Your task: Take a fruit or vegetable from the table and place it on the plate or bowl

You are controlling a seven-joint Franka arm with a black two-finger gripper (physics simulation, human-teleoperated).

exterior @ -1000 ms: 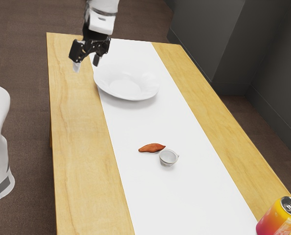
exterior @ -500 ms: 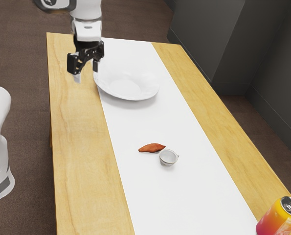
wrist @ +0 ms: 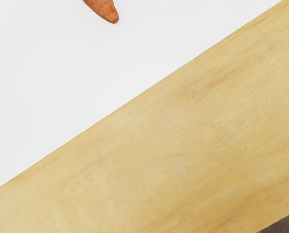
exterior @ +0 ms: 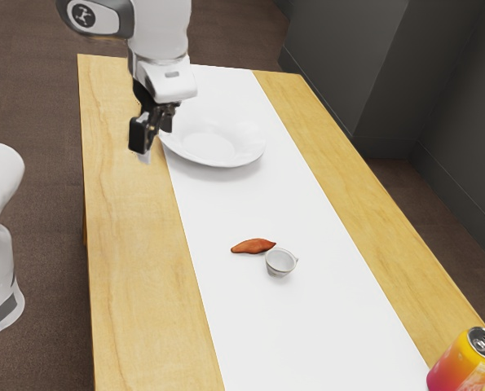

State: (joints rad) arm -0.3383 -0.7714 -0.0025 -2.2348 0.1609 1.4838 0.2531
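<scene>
The small orange-brown tapered sweet potato (exterior: pixel 253 245) lies flat on the long white cloth runner (exterior: pixel 266 326), well apart from the hand; its blunt end nearly touches the little white cup (exterior: pixel 280 261) on the exterior view's right. In the wrist view only its pointed tip (wrist: pixel 103 8) shows, on the runner near the cloth's edge.

I judge it light, stiff and rough-skinned, so unlikely to slip or bruise; its rounded body could roll. The best hold is across the thick middle, fingers on its two long sides; coming in at the tip away from the cup keeps the cup clear.

The black two-finger gripper (exterior: pixel 152 140) hangs above the pale wooden table (exterior: pixel 128 244), just beside the rim of the wide white shallow plate (exterior: pixel 226 153) on the exterior view's left; its fingers seem spread apart with nothing between them, though they are seen nearly edge-on.

Compared with a second ago, the hand has come lower and nearer along the table and has turned, so the fingers no longer face the camera side by side; the sweet potato, cup and plate have not moved.
</scene>
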